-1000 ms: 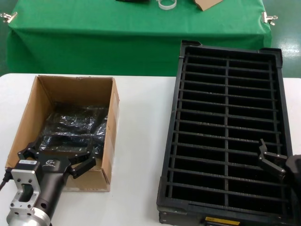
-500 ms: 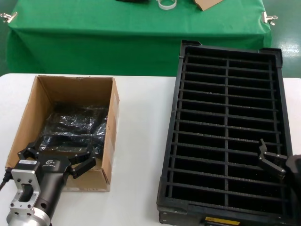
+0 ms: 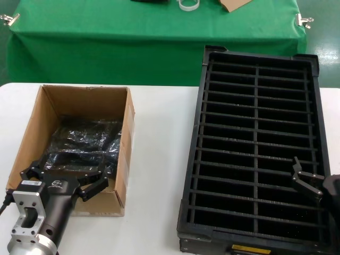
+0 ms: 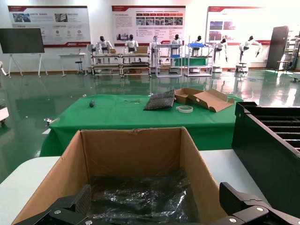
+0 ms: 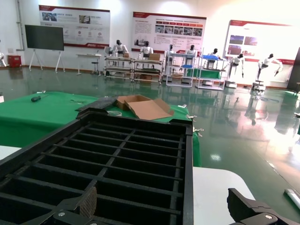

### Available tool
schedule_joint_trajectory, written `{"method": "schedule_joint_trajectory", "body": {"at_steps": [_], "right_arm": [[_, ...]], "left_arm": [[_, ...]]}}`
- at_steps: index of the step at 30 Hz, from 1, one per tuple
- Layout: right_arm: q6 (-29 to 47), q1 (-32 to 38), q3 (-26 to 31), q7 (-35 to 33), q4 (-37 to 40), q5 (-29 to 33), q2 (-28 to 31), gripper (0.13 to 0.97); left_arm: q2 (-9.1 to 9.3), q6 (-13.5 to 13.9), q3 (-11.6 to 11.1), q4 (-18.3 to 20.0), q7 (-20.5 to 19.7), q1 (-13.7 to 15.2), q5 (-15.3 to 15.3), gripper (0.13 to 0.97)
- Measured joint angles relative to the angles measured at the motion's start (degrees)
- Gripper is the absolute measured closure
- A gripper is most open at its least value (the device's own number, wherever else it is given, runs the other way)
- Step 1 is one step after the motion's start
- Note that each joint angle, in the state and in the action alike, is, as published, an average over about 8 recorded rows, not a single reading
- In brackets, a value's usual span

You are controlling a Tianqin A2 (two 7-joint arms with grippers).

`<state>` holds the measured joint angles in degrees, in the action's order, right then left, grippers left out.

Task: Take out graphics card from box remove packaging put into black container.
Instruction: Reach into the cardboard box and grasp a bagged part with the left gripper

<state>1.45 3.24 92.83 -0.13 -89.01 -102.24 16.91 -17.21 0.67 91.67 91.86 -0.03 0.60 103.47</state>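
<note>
The brown box (image 3: 124, 159) stands on the left of the white table. Crinkly grey packaging (image 3: 85, 141) fills its floor, and the graphics card is hidden inside it. My left gripper (image 3: 66, 176) hangs open at the box's near end, its fingertips just above the rim; in its wrist view the gripper (image 4: 157, 210) spans the box (image 4: 131, 150) over the bags (image 4: 140, 197), holding nothing. The black container (image 3: 260, 56) lies on the right with all its slots bare. My right gripper (image 3: 304, 179) is open over the container's near right corner (image 5: 187, 178), also holding nothing (image 5: 164, 211).
A yellow label (image 3: 248, 248) marks the container's near end. Bare white tabletop (image 3: 159, 159) separates box and container. Behind stands a green-clothed table (image 3: 106, 48) carrying a tape roll (image 3: 189, 4) and a cardboard piece (image 3: 234, 4).
</note>
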Motion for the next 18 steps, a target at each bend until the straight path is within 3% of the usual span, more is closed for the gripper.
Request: {"method": "schedule_joint_trajectory", "body": {"at_steps": [18], "right_arm": [[0.00,0.00,0.00,0.00,0.00,0.00,0.00,0.129]], "left_arm": [[0.00,0.00,0.00,0.00,0.00,0.00,0.00,0.132]]}}
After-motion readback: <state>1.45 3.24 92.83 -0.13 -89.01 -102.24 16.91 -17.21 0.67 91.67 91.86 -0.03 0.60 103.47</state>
